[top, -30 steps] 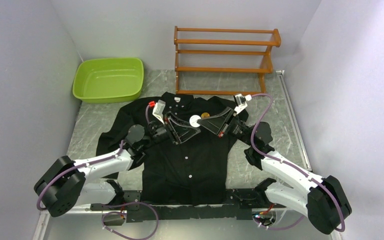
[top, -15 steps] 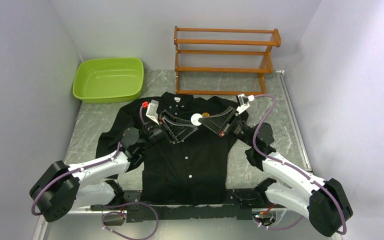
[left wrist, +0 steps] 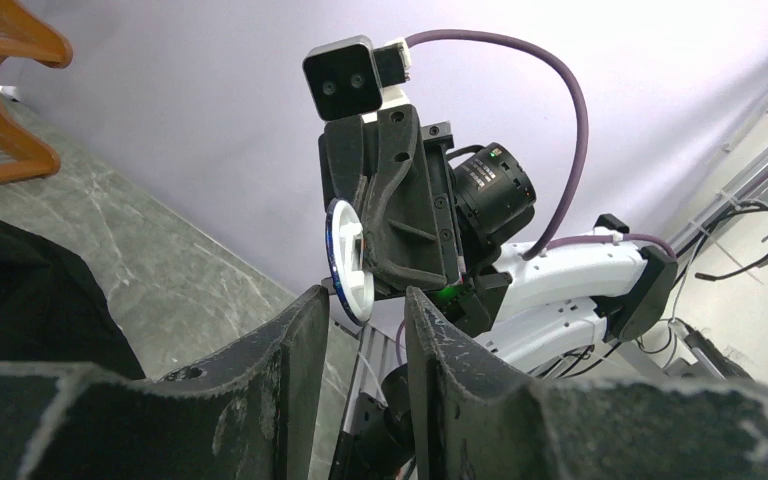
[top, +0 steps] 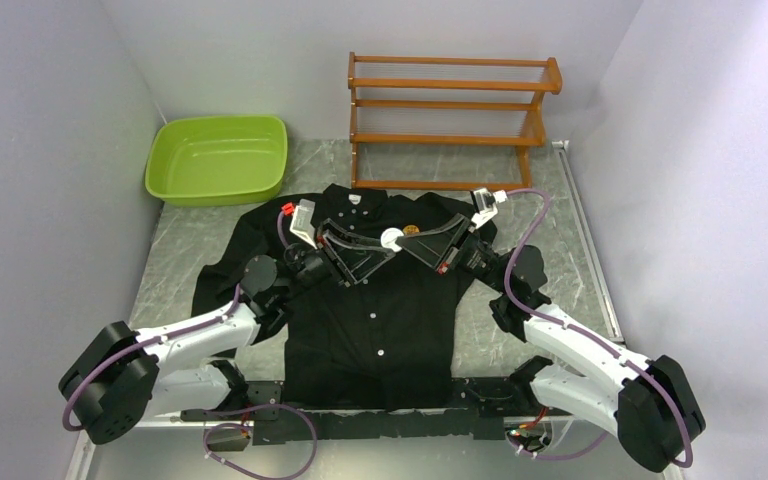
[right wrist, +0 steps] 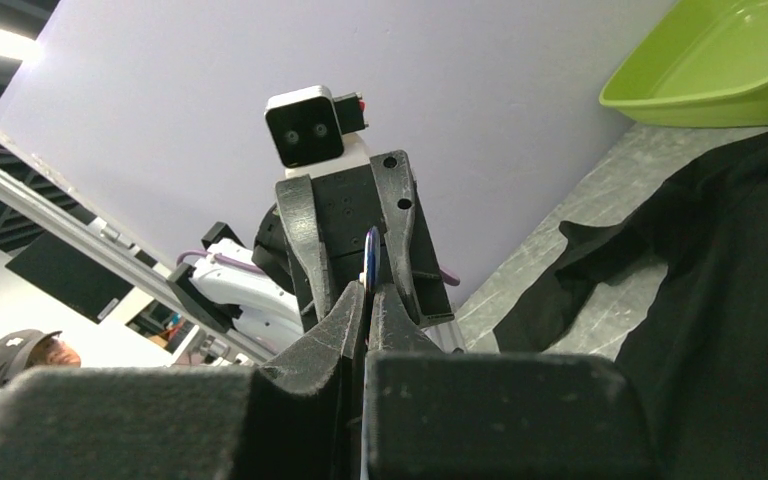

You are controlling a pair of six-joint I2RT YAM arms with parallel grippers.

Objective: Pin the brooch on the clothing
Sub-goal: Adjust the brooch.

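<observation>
Black shirt (top: 380,330) lies flat on the bench (top: 190,250). We see the orange brooch (top: 411,229) on its chest below the collar, pinned or loose we cannot tell, just beside the right jaws and nearer them than the left. The right jaws are closed tight on a white disc (left wrist: 345,262). The left jaws stand partly open and empty, that disc just ahead.
</observation>
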